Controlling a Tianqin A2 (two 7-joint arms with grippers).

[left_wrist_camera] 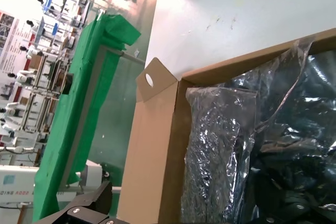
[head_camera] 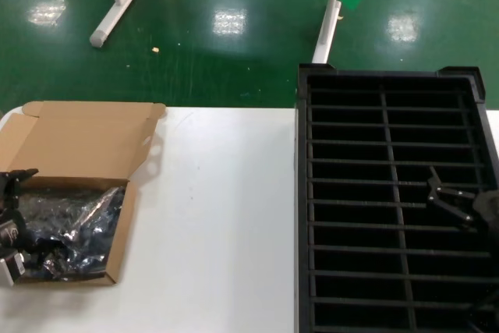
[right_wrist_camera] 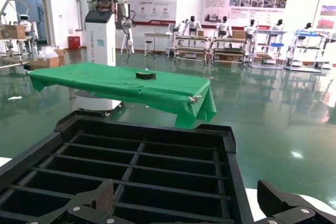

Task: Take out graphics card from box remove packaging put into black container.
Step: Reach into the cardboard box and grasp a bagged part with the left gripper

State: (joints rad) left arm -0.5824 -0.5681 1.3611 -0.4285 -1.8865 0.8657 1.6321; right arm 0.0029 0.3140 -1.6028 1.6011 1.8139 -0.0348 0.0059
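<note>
Nearest us on the left, the left gripper sits at the open side of the box, low over the packaging that fills it. Its dark fingers show at the box's edge, and one more juts into the left wrist view, and they are spread wide apart. The packaging lies crumpled and shiny inside the cardboard walls — the graphics card is not distinguishable through the plastic, so we can only place the bag in the box. The box has its lid flap folded back flat on the white tabletop, with a side tab bearing a round hole standing up.

On the right, the right gripper hovers over the black container, above its ribbed slots near the right wall. Its fingers are spread wide apart — nothing between them in the right wrist view. The black container stands on the tabletop, well apart from the box.

Farther off, white stand legs rest on the green floor, and a table under a green cloth stands beyond the container.
</note>
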